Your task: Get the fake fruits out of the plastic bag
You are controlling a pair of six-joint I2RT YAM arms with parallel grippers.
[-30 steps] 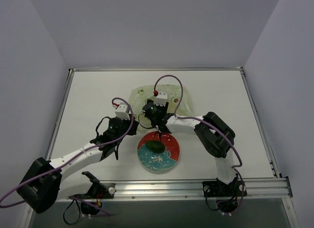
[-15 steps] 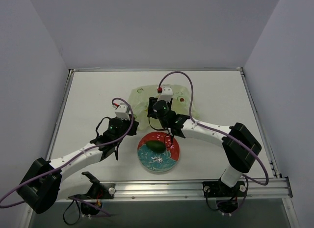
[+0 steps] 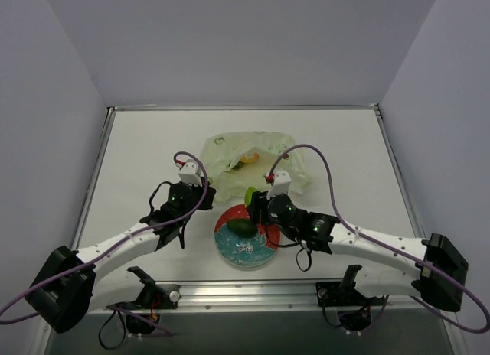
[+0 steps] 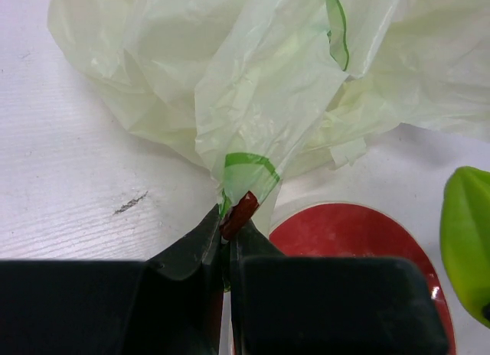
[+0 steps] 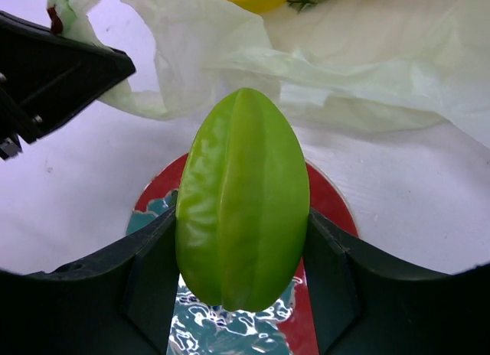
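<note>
The light green fruit (image 5: pixel 241 198) sits squarely between your right gripper (image 5: pixel 241 252) fingers (image 5: pixel 153 271), which are clamped on its two long sides. Its ridged body runs lengthwise along the fingers and its pointed tip faces the plastic bag (image 5: pixel 344 56). From above, this fruit (image 3: pixel 251 196) hangs over the far rim of the red-and-teal plate (image 3: pixel 256 257), near the middle of the desk's near edge. You cannot tell from these views whether it touches the plate.

The dark green fruit (image 3: pixel 243 227) lies on the plate, just beside the held one on its near side. A yellow-orange fruit (image 3: pixel 246 157) is inside the bag's open mouth, farther toward the far edge.

The bag (image 3: pixel 283 152) lies crumpled at the centre of the desk (image 3: pixel 138 156), just beyond the plate.

Your left gripper (image 4: pixel 230 217) is pinched tight on a gathered fold of the bag's (image 4: pixel 268 79) near-left edge, right beside the plate's (image 4: pixel 344 240) rim.

Your right arm has its elbow pushed out to the near right corner. Its forearm runs low, leftward along the near edge, to the right gripper (image 3: pixel 253 203) at the plate. Your left arm has its elbow at the near left corner, with the forearm slanting in toward the desk's centre and the left gripper (image 3: pixel 205 191) at the bag's edge.
</note>
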